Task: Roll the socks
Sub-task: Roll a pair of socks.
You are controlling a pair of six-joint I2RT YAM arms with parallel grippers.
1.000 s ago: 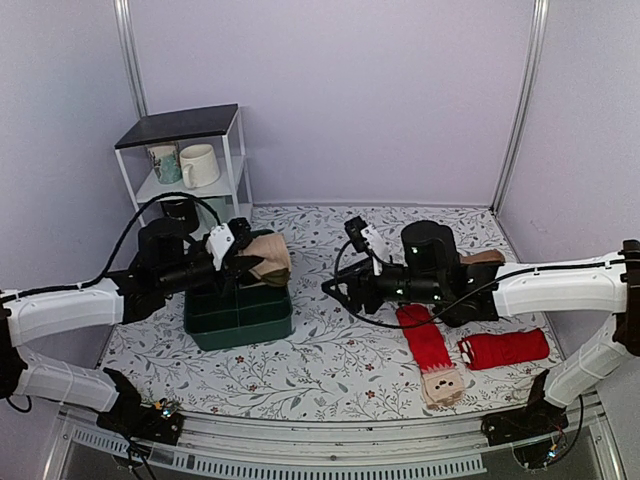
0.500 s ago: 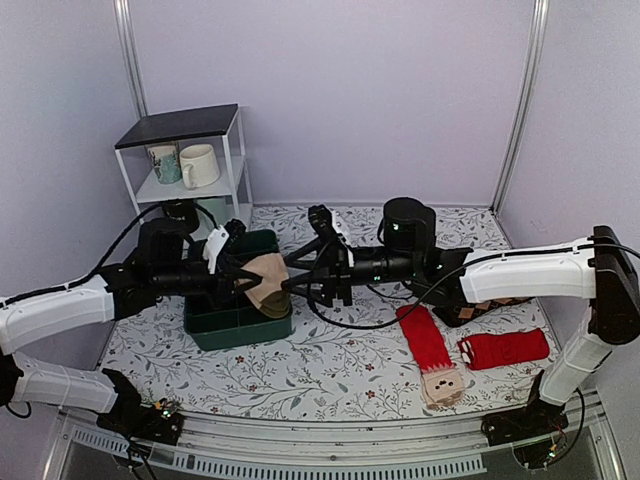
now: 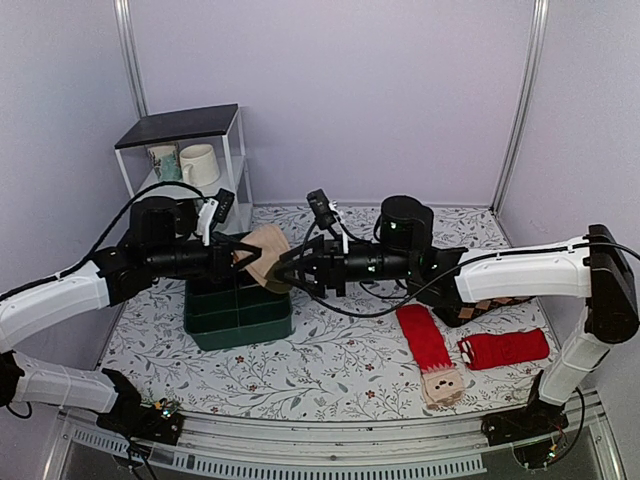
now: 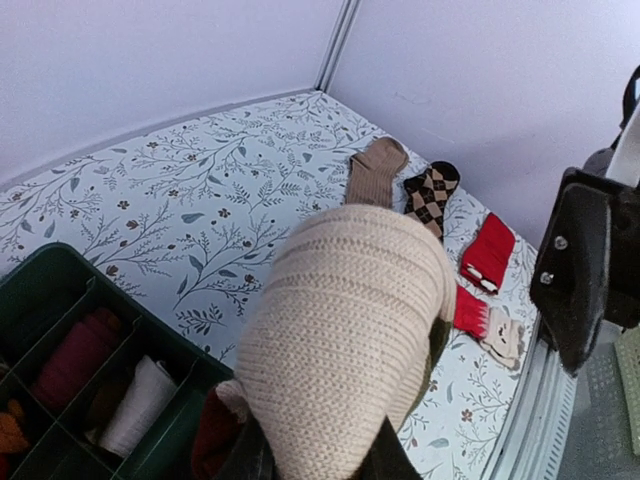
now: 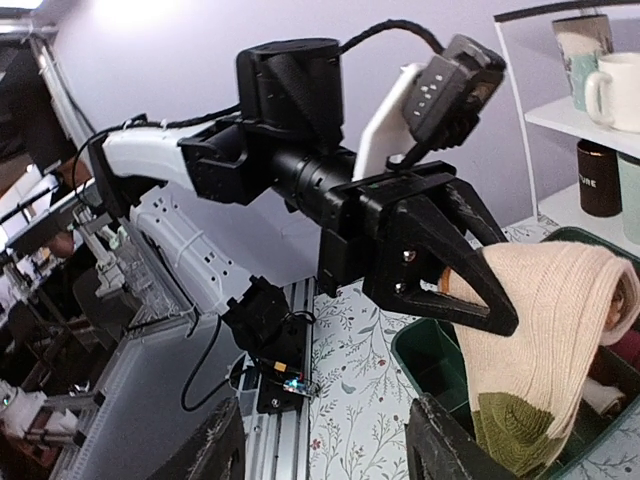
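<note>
The space above the green divided bin (image 3: 240, 322) is blocked by the left gripper (image 3: 243, 256), clamped on the rolled socks (image 3: 265, 252), and by the spread-jawed right gripper (image 3: 290, 270) facing it. The white shelf rack (image 3: 182, 125) stands just behind the bin on the left. The floral tablecloth (image 3: 340, 365) between the bin and the flat red sock (image 3: 425, 340) gives free passage.

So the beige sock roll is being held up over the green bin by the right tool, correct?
Not quite: the left tool holds the beige sock roll over the green bin. The right wrist view shows the left tool clamped on the roll, while the right tool stands open close beside it.
</note>
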